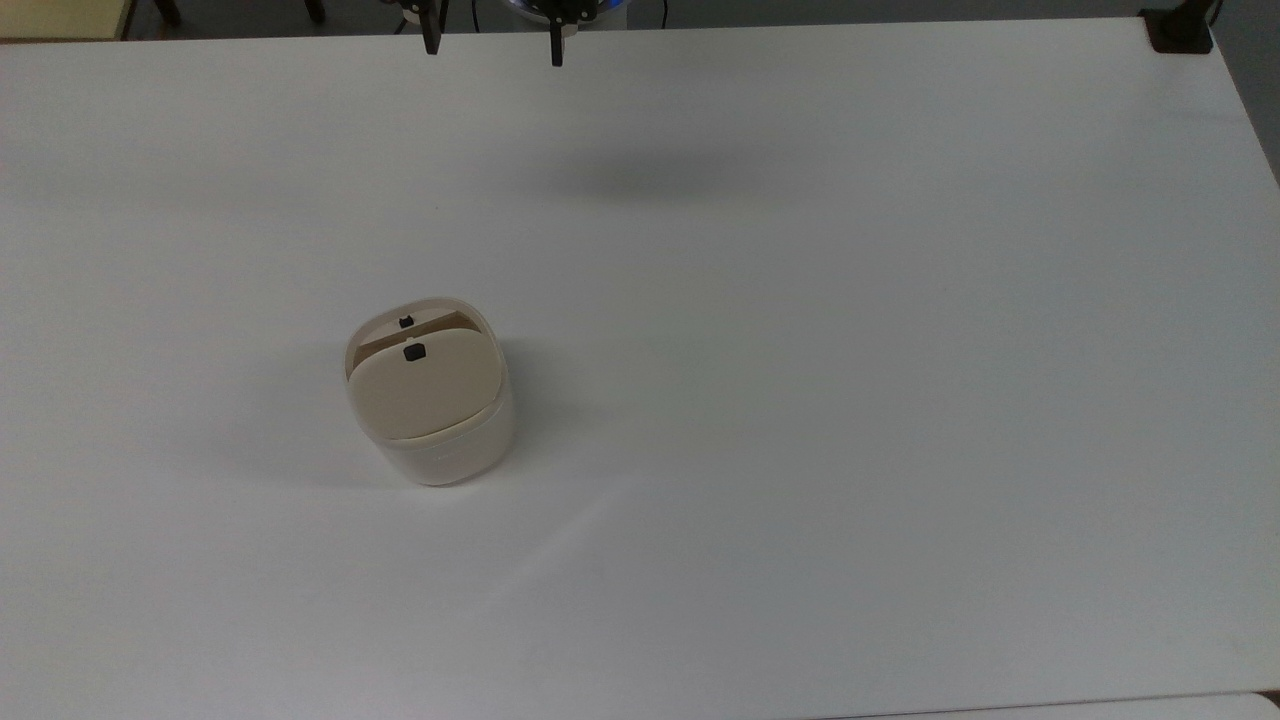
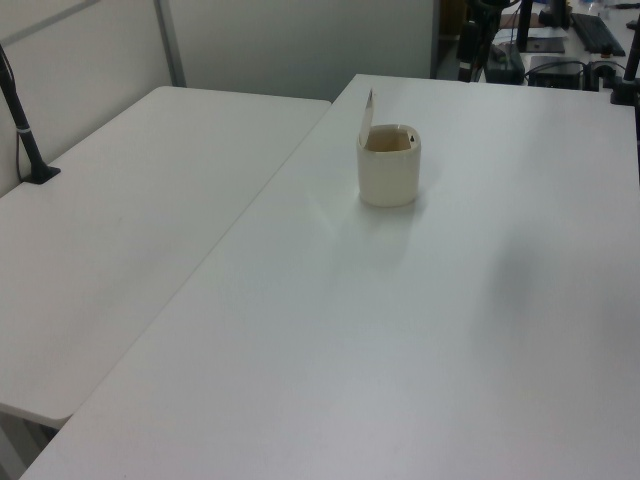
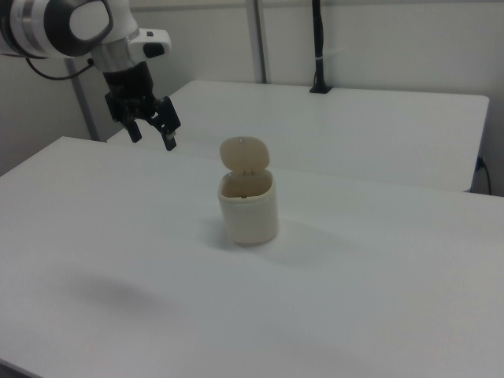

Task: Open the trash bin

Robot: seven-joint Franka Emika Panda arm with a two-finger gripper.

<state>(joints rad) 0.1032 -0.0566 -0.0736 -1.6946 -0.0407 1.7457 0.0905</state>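
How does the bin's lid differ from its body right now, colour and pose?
Colour: the lid is beige, while the trash bin body is paler cream-white. Pose: the lid stands raised, hinged up above one edge of the rim; the body sits upright on the table with its mouth uncovered. Shape: the lid is flat; the body is a rounded tub. Both are plain plastic.

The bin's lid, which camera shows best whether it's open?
The right view: the lid stands up behind the bin, with the open mouth plain to see. The left view shows the lid edge-on as a thin sliver. The top view looks down onto the raised lid, which hides most of the opening.
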